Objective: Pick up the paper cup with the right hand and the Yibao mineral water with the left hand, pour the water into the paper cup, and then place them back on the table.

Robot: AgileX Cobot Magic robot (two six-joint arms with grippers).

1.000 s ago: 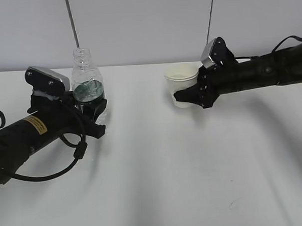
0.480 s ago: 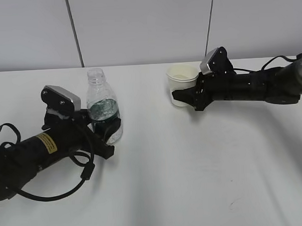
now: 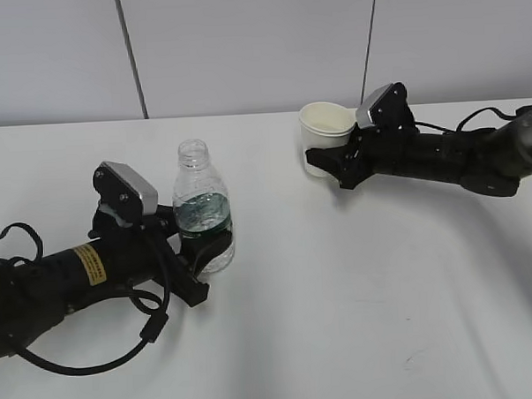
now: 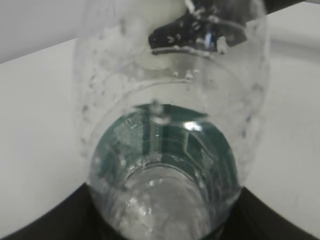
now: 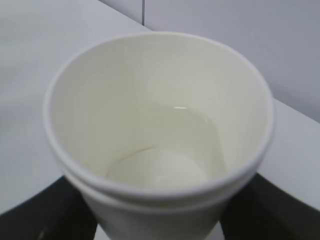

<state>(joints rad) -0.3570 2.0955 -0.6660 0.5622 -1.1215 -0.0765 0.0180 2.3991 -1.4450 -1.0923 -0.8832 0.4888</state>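
The clear Yibao bottle [image 3: 202, 207] with a dark green label stands upright at the left of the white table [image 3: 323, 303], capless. My left gripper [image 3: 197, 247] is shut on its lower body; the left wrist view shows the bottle [image 4: 165, 145] filling the frame between the black jaws. The white paper cup [image 3: 326, 135] is at the back, right of the middle, tilted slightly toward the right. My right gripper [image 3: 328, 160] is shut on the cup's side. In the right wrist view the cup [image 5: 160, 130] holds a little clear water.
A pale wall with two vertical seams runs behind the table's far edge. A black cable [image 3: 148, 333] loops under the left arm on the table. A faint mark [image 3: 410, 361] lies near the front right.
My left arm has carried the bottle to the right and toward the front. My right arm has lowered and stretched, and the cup has shifted slightly right and up.
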